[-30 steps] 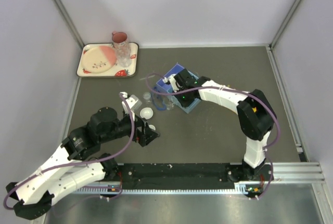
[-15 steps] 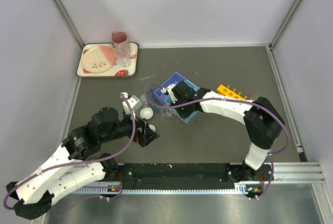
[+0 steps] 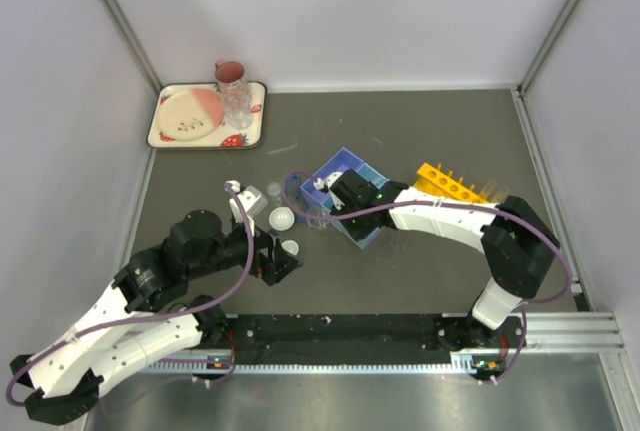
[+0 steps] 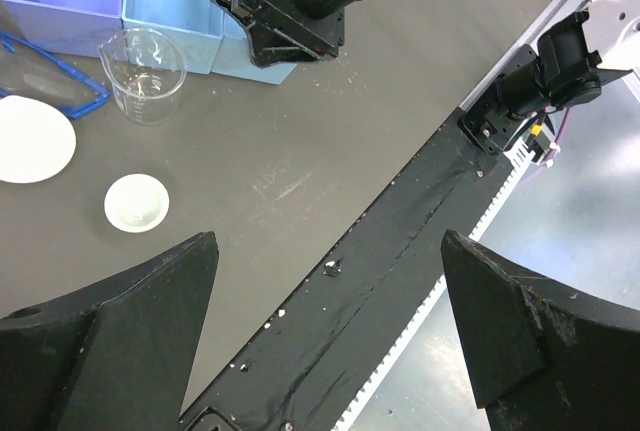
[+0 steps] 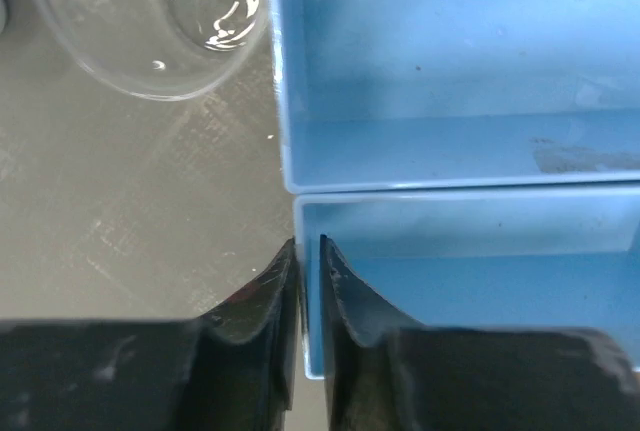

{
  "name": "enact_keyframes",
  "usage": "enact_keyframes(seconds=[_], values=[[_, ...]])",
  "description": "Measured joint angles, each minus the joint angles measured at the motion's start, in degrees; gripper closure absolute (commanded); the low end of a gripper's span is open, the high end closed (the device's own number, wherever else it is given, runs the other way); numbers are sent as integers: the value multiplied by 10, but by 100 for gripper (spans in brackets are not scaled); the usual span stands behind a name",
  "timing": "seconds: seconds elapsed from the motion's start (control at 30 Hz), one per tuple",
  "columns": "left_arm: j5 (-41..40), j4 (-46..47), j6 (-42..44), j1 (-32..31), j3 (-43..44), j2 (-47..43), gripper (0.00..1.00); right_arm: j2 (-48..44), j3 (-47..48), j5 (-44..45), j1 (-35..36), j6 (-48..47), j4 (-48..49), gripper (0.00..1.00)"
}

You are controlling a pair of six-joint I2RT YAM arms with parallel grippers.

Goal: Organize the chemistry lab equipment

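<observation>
The blue divided tray (image 3: 348,164) lies mid-table. My right gripper (image 3: 335,211) is shut on the tray's thin side wall; in the right wrist view the fingers (image 5: 308,281) pinch that wall of the tray (image 5: 450,101). The small clear beaker (image 3: 314,216) stands upright just left of the tray and also shows in both wrist views (image 5: 150,21) (image 4: 145,73). Two small white round dishes (image 3: 283,218) (image 3: 291,247) lie left of the beaker. The blue-rimmed goggles (image 4: 50,76) lie behind them. The yellow holed tube rack (image 3: 455,183) lies right of the tray. My left gripper (image 3: 285,263) is open and empty. I cannot make out the glass rods.
A cream strawberry-patterned tray (image 3: 255,116) with a plate, a pink mug (image 3: 231,74) and a clear tumbler sits at the back left. A black strip (image 4: 400,261) and a metal rail run along the near table edge. Walls enclose the table on three sides.
My right gripper has dragged the blue tray toward the front, my arm uncovering the yellow rack. My left arm has drawn back slightly toward the near edge.
</observation>
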Motion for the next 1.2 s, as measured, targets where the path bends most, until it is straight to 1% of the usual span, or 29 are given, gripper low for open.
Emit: enact_keyframes(seconds=[0.03,0.07,0.1,0.2,0.37,0.4,0.53,0.73,0.93,1.07,1.2], values=[[-1,0,-1,0,0,0,1,0,2,6,1,5,-9,70],[-1,0,-2,0,0,0,1,-1,3,10,1,10,-19,64],[-3,0,-2,0,0,0,1,-1,8,16,1,12,-33,53],[-5,0,-2,0,0,1,1,-1,35,34,1,17,-67,43],[-12,0,-2,0,0,3,1,-1,127,66,1,17,-110,42],[-13,0,-2,0,0,3,1,-1,148,68,1,20,-115,44],[-14,0,-2,0,0,3,1,-1,202,61,2,35,-128,46],[-19,-6,-4,0,9,2,1,4,223,18,30,54,-146,50],[-28,-17,-6,0,36,-4,1,56,255,-9,80,54,-151,51],[-28,-25,-6,0,42,-12,1,104,271,-9,88,52,-153,52],[-29,-35,-6,0,50,-19,1,139,272,10,87,47,-155,52]])
